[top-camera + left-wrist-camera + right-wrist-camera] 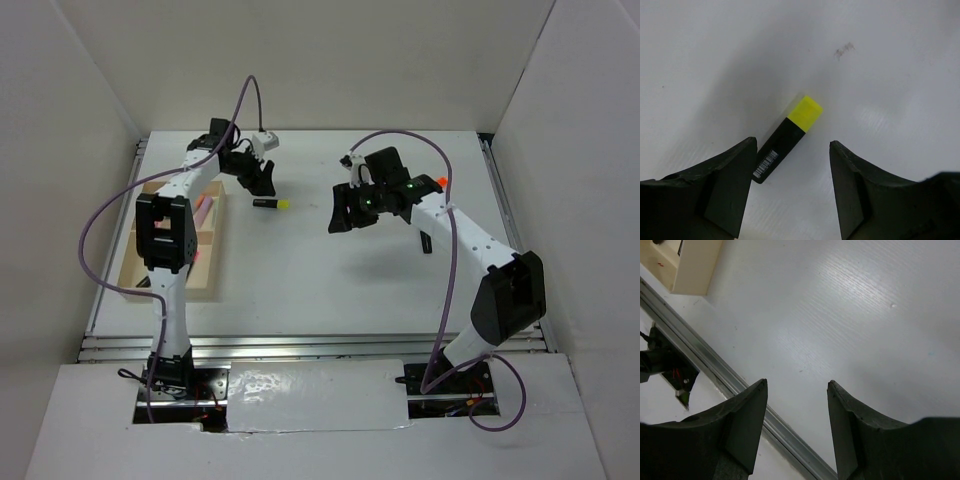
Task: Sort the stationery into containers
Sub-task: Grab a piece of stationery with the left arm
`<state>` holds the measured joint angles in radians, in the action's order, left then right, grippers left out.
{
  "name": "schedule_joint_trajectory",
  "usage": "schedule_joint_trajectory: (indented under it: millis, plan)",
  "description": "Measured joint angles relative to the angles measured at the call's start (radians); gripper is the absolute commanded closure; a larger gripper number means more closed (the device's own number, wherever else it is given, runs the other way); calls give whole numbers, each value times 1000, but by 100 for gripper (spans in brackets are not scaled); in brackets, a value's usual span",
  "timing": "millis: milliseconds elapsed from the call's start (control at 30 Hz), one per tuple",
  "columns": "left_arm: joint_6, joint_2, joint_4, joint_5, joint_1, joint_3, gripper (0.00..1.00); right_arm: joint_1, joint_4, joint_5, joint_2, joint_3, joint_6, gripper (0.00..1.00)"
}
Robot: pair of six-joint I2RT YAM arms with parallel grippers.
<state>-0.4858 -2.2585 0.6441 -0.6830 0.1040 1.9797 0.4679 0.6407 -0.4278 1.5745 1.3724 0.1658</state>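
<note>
Yellow-capped marker [787,145] lies flat on the white surface [330,280], just ahead of the left end effector [262,178], its jaws released and empty; the right end effector [796,385] is likewise released. Light, stiff and smooth, it looks best pinched across the black barrel. Also counted: one orange-tipped marker [438,181], at least one pink marker [203,208] in the single wooden tray [218,255]

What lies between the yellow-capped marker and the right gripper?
Nothing. In the top external view, only bare white table separates the yellow-capped marker from the right gripper. The right wrist view also shows nothing between its jaws.
</note>
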Motion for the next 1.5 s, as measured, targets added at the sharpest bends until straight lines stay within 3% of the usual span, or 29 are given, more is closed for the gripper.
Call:
schedule_joint_trajectory:
  millis: [333, 800, 967, 1133, 1500]
  plan:
    - [149, -81, -70, 36, 3, 9, 27, -4, -4, -6, -7, -19, 0, 42]
    - [280, -146, 0, 35, 1, 25, 29, 1, -4, -7, -8, -19, 1, 42]
    - [275, -40, -51, 11, 6, -164, 28, 8, -4, -7, -8, -19, 0, 42]
    - [271, 87, -75, 112, 44, -347, 29, 23, -3, -7, -8, -19, 0, 42]
    - [398, 103, -143, 364, 105, -348, 26, 32, -4, 1, -16, -19, 0, 42]
